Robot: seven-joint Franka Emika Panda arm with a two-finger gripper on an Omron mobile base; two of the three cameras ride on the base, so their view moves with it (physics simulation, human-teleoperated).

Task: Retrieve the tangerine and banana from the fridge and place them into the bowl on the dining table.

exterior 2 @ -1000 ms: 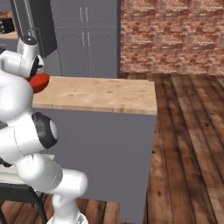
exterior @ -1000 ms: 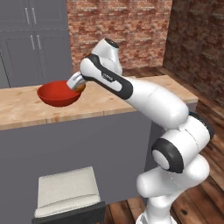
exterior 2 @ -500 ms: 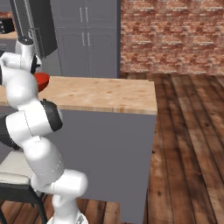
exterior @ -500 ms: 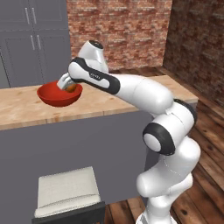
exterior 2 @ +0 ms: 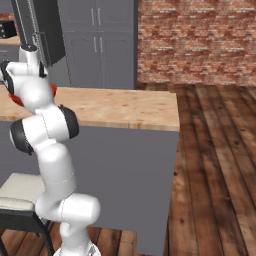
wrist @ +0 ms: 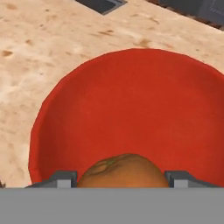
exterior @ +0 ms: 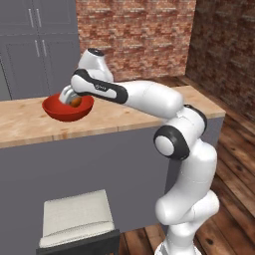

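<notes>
While my gripper [wrist: 118,178] hung over the bowl [wrist: 131,100], the relation that mattered was the plain one between the tangerine [wrist: 122,171] and the red hollow under it: the fruit sat straight between my two finger tips [wrist: 61,178], and the bowl's floor lay directly beyond it along my line of reach, with the rim curving round on every side. My jaws stood wide, one tip on each side of the fruit; I judged that I had it lightly between them, though I could not tell whether the pads pressed it or merely flanked it. From the left base camera my hand [exterior: 69,95] was above the bowl [exterior: 55,110], which stood toward the left end of the dining table [exterior: 124,117], near its front edge, and the tangerine [exterior: 75,101] showed orange just above the red rim. Being round, it had no long axis to line up. I judged the coming move needed no sideways shift, only a release and a straight lift away. I saw no banana on the table.
</notes>
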